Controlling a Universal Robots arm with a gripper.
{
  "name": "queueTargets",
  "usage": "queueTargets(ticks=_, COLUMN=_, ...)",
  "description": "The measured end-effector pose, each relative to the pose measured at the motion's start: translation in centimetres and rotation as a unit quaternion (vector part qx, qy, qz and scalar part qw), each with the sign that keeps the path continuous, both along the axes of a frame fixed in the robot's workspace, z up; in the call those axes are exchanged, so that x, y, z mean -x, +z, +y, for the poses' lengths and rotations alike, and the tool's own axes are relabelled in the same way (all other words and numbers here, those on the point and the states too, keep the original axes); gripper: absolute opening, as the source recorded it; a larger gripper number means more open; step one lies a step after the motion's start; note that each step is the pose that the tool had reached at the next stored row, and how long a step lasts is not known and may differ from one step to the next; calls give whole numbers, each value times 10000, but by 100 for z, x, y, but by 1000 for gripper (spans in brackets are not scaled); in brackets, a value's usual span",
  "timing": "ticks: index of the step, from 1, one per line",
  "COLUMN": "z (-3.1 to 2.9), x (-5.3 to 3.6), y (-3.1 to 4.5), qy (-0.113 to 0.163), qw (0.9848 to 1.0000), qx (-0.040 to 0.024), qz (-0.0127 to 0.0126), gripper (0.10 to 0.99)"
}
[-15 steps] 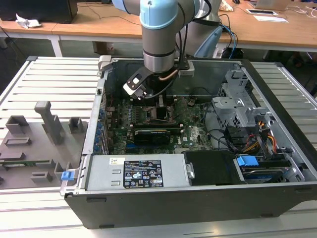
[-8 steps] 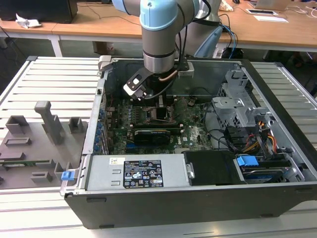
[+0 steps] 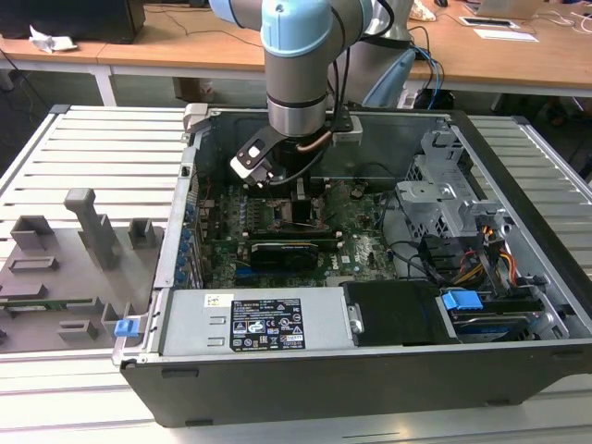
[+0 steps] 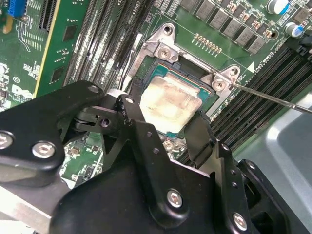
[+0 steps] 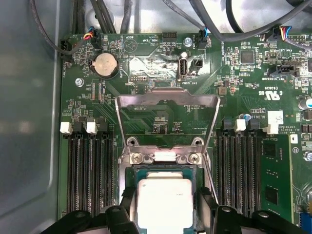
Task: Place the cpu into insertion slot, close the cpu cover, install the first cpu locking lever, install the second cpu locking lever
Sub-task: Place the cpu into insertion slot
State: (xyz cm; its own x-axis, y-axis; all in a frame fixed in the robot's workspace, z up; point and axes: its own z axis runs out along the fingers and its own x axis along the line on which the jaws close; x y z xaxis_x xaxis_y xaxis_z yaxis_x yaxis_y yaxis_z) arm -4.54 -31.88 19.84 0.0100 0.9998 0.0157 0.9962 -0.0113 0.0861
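Note:
The cpu [image 5: 163, 202] [image 4: 170, 100], a small square chip with a pale metal top, lies flat in the insertion slot on the green motherboard. My gripper [image 5: 165, 207] [image 4: 168, 117] hangs just above it, open. Its black fingers [image 5: 126, 212] stand on either side of the chip, a small gap away from its edges. The cpu cover [image 5: 168, 96], a thin metal frame with a square window, is swung up and back from the socket. A thin wire locking lever [image 4: 273, 100] sticks out beside the socket, unlatched. In the exterior view, my gripper [image 3: 277, 180] reaches down into the open computer case.
Memory slots [image 5: 87, 170] flank the socket on both sides. A long black card [image 3: 282, 252] lies across the board. The power supply [image 3: 259, 324] fills the case's front edge, and a metal drive cage [image 3: 444, 185] stands at the exterior view's right. Grey fixtures [image 3: 83, 240] sit on the table at its left.

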Motion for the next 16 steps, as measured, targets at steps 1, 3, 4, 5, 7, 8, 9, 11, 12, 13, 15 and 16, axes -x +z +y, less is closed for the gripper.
queueTargets(ticks=1, z=0, x=0, y=0, qy=0, qw=10000, qx=0, qz=0, gripper=616)
queueTargets(ticks=3, z=0, x=0, y=0, qy=0, qw=10000, qx=-3, qz=0, gripper=616)
queueTargets(ticks=4, z=0, x=0, y=0, qy=-1, qw=10000, qx=-5, qz=0, gripper=616)
queueTargets(ticks=5, z=0, x=0, y=1, qy=-1, qw=10000, qx=-4, qz=0, gripper=616)
queueTargets(ticks=7, z=0, x=0, y=16, qy=0, qw=10000, qx=-4, qz=0, gripper=616)
queueTargets(ticks=8, z=0, x=0, y=32, qy=0, qw=10000, qx=-4, qz=1, gripper=616)
queueTargets(ticks=9, z=0, x=0, y=46, qy=0, qw=10000, qx=-4, qz=2, gripper=616)
queueTargets(ticks=11, z=0, x=0, y=84, qy=0, qw=10000, qx=-5, qz=9, gripper=616)
queueTargets(ticks=12, z=0, x=0, y=106, qy=0, qw=10000, qx=-5, qz=16, gripper=616)
queueTargets(ticks=13, z=0, x=-1, y=120, qy=1, qw=10000, qx=-5, qz=25, gripper=616)
queueTargets(ticks=15, z=1, x=-16, y=147, qy=0, qw=10000, qx=-6, qz=80, gripper=533)
queueTargets(ticks=16, z=0, x=-22, y=155, qy=0, qw=9999, qx=-5, qz=103, gripper=412)
